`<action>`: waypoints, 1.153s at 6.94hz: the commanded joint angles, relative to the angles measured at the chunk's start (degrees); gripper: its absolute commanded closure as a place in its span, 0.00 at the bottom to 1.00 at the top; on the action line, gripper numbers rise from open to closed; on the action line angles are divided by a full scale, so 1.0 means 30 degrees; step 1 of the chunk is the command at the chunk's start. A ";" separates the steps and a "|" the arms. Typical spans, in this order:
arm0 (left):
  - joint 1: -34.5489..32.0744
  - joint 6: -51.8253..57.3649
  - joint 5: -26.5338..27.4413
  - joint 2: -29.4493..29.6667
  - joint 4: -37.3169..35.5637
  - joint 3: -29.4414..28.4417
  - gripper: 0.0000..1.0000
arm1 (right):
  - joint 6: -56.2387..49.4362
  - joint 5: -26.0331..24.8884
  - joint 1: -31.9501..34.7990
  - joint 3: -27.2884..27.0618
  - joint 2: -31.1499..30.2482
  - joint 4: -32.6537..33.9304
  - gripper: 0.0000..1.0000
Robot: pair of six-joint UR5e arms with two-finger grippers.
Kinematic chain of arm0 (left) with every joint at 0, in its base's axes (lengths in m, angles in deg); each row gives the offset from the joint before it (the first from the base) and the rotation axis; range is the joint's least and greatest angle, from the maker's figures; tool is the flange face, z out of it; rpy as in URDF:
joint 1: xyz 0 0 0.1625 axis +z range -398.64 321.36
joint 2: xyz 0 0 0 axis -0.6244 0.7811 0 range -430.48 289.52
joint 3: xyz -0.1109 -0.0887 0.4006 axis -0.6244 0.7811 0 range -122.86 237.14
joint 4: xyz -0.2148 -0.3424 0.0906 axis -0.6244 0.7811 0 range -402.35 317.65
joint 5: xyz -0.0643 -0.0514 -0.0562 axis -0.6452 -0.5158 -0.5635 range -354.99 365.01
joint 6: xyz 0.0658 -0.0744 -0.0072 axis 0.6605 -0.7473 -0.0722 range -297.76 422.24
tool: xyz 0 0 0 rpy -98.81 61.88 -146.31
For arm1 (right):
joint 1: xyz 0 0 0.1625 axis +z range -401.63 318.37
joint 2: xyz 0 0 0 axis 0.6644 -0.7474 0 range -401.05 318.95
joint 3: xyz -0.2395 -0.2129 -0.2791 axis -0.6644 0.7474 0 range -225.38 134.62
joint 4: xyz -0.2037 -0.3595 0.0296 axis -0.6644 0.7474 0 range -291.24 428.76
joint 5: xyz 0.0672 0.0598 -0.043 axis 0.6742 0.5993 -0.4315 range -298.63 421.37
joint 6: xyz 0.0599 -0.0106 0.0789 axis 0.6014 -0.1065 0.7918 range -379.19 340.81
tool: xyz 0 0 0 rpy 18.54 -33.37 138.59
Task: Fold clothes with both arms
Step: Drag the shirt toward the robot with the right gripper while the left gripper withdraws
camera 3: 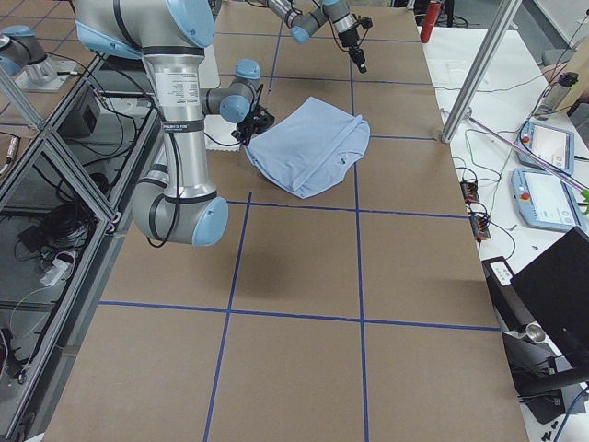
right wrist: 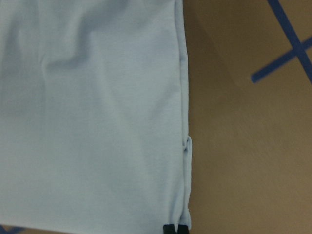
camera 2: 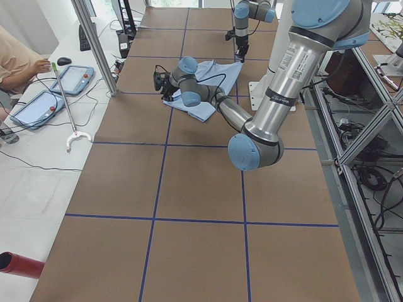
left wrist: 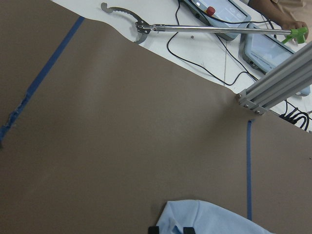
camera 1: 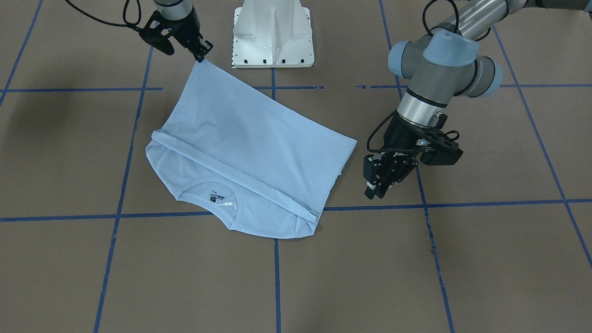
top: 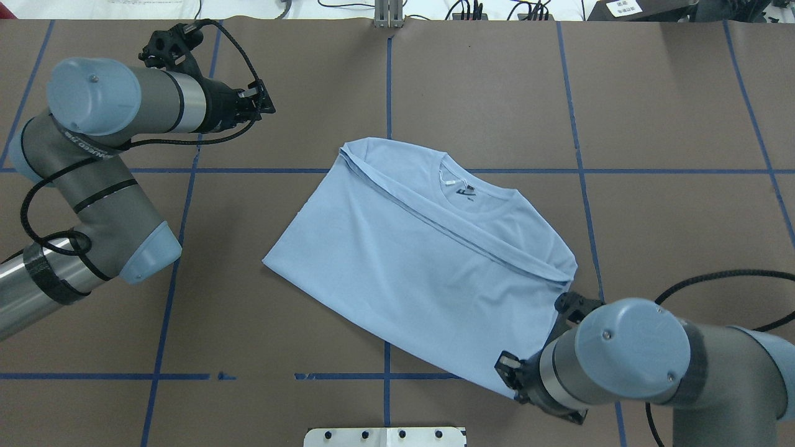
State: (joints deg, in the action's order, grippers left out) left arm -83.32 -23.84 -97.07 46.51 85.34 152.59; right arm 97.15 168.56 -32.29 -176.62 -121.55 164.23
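The light blue T-shirt (camera 1: 249, 138) lies folded in the middle of the table, also shown in the overhead view (top: 410, 261). Its collar and white neck tag (camera 1: 222, 200) face up on the operators' side. My right gripper (camera 1: 201, 56) is shut on a hem corner near the pedestal and holds it slightly lifted; the overhead view shows this gripper (top: 510, 367) too. In the right wrist view the cloth edge (right wrist: 184, 146) runs into the fingertips. My left gripper (camera 1: 377, 187) hangs open and empty just beside the shirt's side edge. The left wrist view shows cloth (left wrist: 214, 220) below the parted fingertips.
The white pedestal base (camera 1: 273, 37) stands at the robot's side of the brown table. Blue tape lines (camera 1: 277, 277) grid the table. Past the far table edge are a metal post (left wrist: 278, 83), a grabber tool (left wrist: 195, 29) and operators' tablets (camera 2: 75, 78).
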 commanded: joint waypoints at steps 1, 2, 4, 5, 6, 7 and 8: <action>0.0127 -0.0162 -0.1913 -0.0122 0.0065 0.0785 0.53 | 0.0185 0.0098 -0.3686 -0.1775 -0.1260 0.1041 1.00; 0.0678 -0.1062 -0.2094 -0.0209 0.0007 0.1368 0.37 | 0.0970 -0.0366 -0.4775 -0.1750 -0.1234 0.1802 0.01; 0.1880 -0.3198 -0.2095 -0.1691 -0.0168 0.3149 0.06 | 0.1388 -0.0547 -0.3828 -0.1779 -0.1205 0.1985 0.00; 0.3045 -0.3993 -0.2066 -0.2922 -0.0547 0.4002 0.06 | 0.1359 -0.0431 -0.2224 -0.1808 -0.1176 0.1985 0.00; 0.3753 -0.4581 -0.2066 -0.3601 -0.0927 0.4301 0.06 | 0.1330 -0.0430 -0.0468 -0.1751 -0.0857 0.1956 0.00; 0.5036 -0.6037 -0.1863 -0.3724 -0.2207 0.4304 0.12 | 0.1069 -0.0575 0.1899 -0.0822 0.0858 0.1956 0.00; 0.6528 -0.7125 -0.1049 -0.3725 -0.2829 0.4304 0.19 | 0.0834 -0.0518 0.3808 0.0753 0.2760 0.1956 0.00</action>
State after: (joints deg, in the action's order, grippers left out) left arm -68.55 -41.19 -102.23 35.80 79.53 165.29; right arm 100.41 167.01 -27.94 -178.73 -119.14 170.11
